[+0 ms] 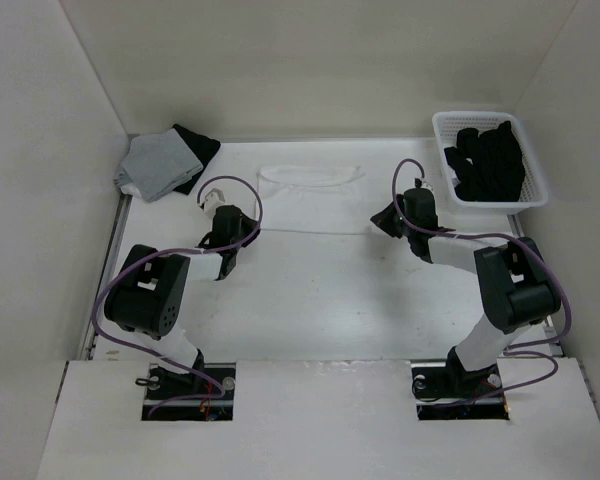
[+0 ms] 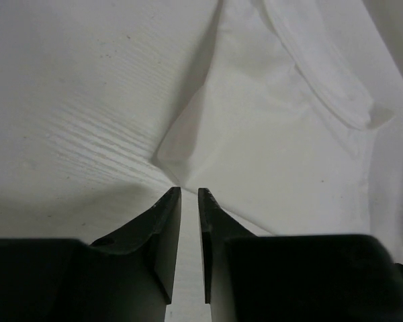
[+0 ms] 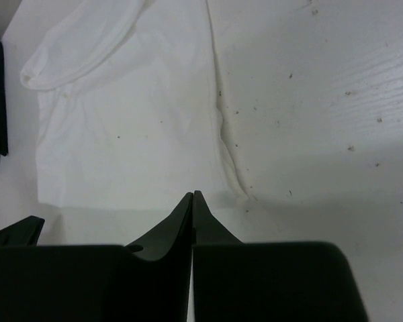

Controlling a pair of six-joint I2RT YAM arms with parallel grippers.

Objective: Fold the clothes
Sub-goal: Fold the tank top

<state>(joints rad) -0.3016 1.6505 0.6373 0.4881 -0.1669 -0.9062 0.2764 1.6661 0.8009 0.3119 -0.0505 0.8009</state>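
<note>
Lying flat on the table (image 1: 310,290), the clothes (image 1: 310,205) sit in the far middle, between the two grippers. Their long axis runs left to right, parallel to the table's near edge. A rolled band (image 1: 310,175) of the same white fabric curves along the far side, so the smooth straight edge faces the arms. The left gripper (image 1: 242,232) points at the near left corner, and in the left wrist view its tips (image 2: 189,191) stand a narrow gap apart with only bare table between them, just short of the corner of the clothes (image 2: 275,154). The right gripper (image 1: 388,220) is at the near right end. In the right wrist view its tips (image 3: 193,193) are pressed together right at the near edge of the clothes (image 3: 127,134), inward of the corner; whether any fabric is pinched cannot be told. A basket (image 1: 442,125) at the far right holds a black garment (image 1: 488,160). A grey garment (image 1: 158,165) lies folded at the far left, well apart from the clothes.
</note>
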